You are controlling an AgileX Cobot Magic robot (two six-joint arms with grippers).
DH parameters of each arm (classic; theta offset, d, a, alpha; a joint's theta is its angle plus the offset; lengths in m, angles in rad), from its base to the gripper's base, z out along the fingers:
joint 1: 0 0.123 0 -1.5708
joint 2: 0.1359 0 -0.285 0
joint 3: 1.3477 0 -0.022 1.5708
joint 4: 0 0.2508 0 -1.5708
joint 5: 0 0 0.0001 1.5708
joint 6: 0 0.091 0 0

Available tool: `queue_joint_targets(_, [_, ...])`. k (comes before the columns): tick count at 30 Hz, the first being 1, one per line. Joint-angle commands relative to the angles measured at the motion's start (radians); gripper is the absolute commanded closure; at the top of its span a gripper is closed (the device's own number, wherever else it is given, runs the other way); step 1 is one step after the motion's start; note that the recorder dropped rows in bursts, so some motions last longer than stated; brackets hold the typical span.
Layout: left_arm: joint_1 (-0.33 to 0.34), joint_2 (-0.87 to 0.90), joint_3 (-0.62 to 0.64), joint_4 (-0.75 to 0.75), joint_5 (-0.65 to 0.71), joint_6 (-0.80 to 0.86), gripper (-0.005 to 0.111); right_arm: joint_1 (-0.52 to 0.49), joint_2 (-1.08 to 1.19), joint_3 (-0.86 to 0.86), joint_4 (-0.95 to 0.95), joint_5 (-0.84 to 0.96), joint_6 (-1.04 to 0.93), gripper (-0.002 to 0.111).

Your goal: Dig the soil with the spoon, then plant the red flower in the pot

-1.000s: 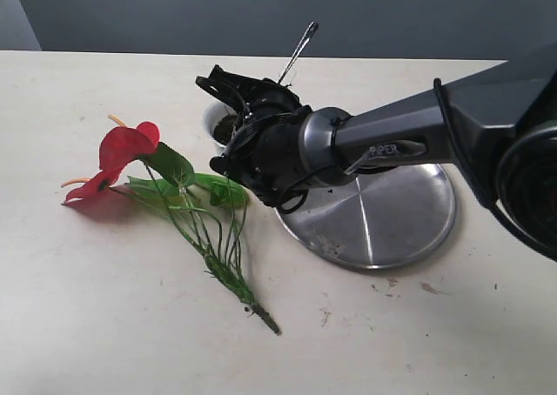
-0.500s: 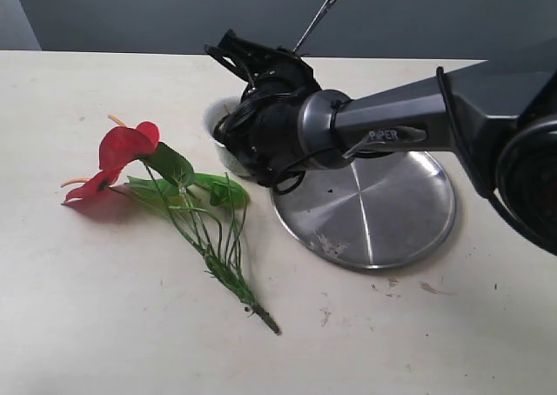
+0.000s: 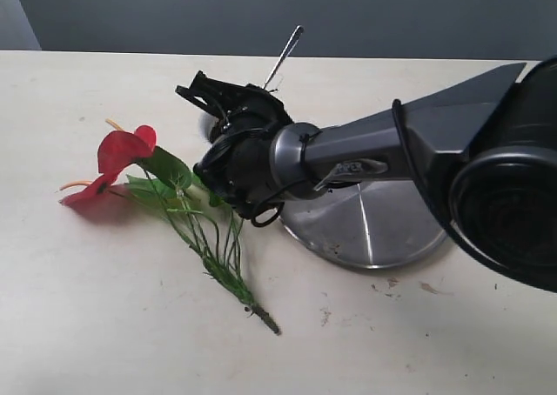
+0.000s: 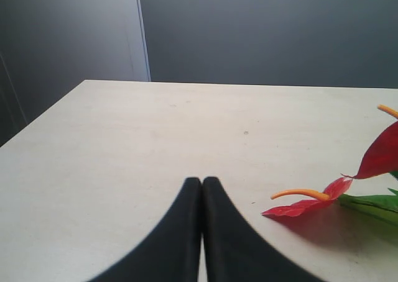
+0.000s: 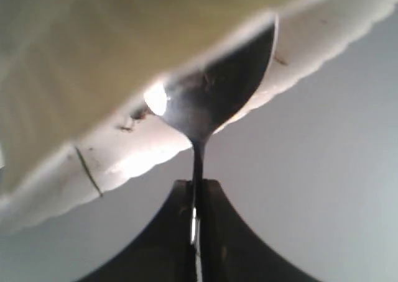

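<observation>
The spoon is pinched between the closed right fingers with its bowl at the pot rim, digging under way, while the flower lies unplanted on the desk.

Table: your pale cream tabletop, scuffed, soil crumbs near the plate.
Lying on it: red flower, left.
Right: round steel plate.

Right arm stretched across, its fingers pinched together, left fingers pressed closed
</observation>
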Motion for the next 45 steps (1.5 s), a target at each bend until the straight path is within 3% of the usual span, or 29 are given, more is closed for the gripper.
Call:
queue_joint_targets(1, [0.001, -0.002, 0.004, 0.000, 0.002, -0.002, 0.106, 0.006, 0.021, -0.002, 0.006, 0.020, -0.006, 0.109])
queue_joint_targets(24, [0.001, -0.002, 0.004, 0.000, 0.002, -0.002, 0.106, -0.037, -0.049, -0.055, 0.003, 0.120, 0.064, 0.109])
queue_joint_targets(40, [0.001, -0.002, 0.004, 0.000, 0.002, -0.002, 0.106, -0.030, 0.014, -0.051, 0.060, 0.084, -0.028, 0.109])
queue_joint_targets(42, [0.001, -0.002, 0.004, 0.000, 0.002, -0.002, 0.106, -0.030, 0.007, -0.061, 0.065, 0.092, 0.054, 0.109])
queue_joint_targets(45, [0.001, -0.002, 0.004, 0.000, 0.002, -0.002, 0.106, -0.033, -0.039, -0.101, 0.151, 0.077, 0.364, 0.109])
